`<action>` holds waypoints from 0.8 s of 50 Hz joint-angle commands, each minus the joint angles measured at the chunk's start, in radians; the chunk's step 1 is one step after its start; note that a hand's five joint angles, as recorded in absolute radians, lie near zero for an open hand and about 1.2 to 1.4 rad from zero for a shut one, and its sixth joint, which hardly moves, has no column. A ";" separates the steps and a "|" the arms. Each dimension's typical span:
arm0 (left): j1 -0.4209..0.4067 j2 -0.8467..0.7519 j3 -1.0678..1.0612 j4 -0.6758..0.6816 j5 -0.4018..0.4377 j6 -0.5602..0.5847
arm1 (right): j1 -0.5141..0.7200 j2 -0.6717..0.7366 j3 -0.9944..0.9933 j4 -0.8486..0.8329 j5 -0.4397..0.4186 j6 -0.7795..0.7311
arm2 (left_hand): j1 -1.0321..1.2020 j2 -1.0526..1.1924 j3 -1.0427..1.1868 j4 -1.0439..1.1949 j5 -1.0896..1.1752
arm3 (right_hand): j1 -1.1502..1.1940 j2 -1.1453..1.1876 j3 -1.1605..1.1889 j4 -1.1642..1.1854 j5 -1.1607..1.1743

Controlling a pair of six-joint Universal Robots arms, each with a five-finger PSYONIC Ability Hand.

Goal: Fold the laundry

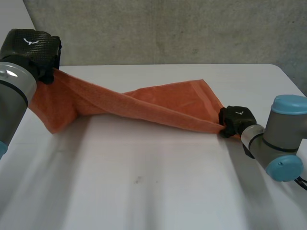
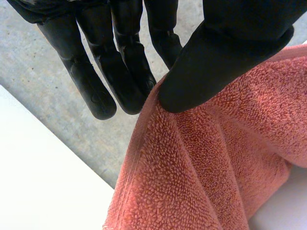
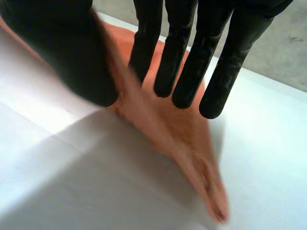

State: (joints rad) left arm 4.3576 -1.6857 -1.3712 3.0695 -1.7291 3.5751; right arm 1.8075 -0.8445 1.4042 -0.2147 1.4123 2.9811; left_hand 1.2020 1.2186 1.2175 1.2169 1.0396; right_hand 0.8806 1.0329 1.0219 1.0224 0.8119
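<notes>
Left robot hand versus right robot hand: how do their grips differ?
The left robot hand holds its towel end raised above the table; the right robot hand holds its end low, near it. The towel hangs wide below the left, tapers at the right. Both pinch it with thumb and fingers.

A white desk (image 1: 144, 201) spans the scene from left to right, with a small dark speck (image 1: 138, 180) near its middle. Beyond its far edge rises a rough, mottled grey wall (image 1: 168, 28).
</notes>
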 commanded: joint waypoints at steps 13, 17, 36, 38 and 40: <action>0.033 -0.034 -0.141 -0.002 0.000 -0.018 | -0.195 -0.295 0.090 0.126 -0.108 -0.152 | 0.194 0.178 0.179 0.179 0.182 | 0.516 0.363 0.374 0.374 0.410; 0.033 -0.042 -0.184 -0.005 0.000 -0.024 | -0.263 -0.436 0.127 0.249 -0.145 -0.330 | 0.194 0.178 0.179 0.179 0.182 | 0.516 0.363 0.374 0.374 0.410; 0.022 -0.058 -0.287 -0.069 0.011 -0.033 | -0.392 -0.637 0.199 0.671 -0.159 -0.852 | 0.194 0.178 0.179 0.179 0.182 | 0.516 0.363 0.374 0.374 0.410; 0.023 -0.091 -0.276 -0.051 0.011 -0.033 | -0.384 -0.605 0.194 0.625 -0.159 -0.825 | 0.194 0.178 0.179 0.179 0.182 | 0.516 0.363 0.374 0.374 0.410; 0.027 -0.127 -0.267 -0.021 0.011 -0.033 | -0.372 -0.554 0.184 0.578 -0.156 -0.798 | 0.194 0.178 0.179 0.179 0.182 | 0.516 0.363 0.374 0.374 0.410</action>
State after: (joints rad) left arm 4.3770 -1.7296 -1.6608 2.9944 -1.7187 3.5426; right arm 1.4043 -1.5007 1.6062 0.5180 1.2534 2.0868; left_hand 1.2029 1.2187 1.2175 1.2169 1.0396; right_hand 0.9852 1.1841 1.1854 1.1926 0.9743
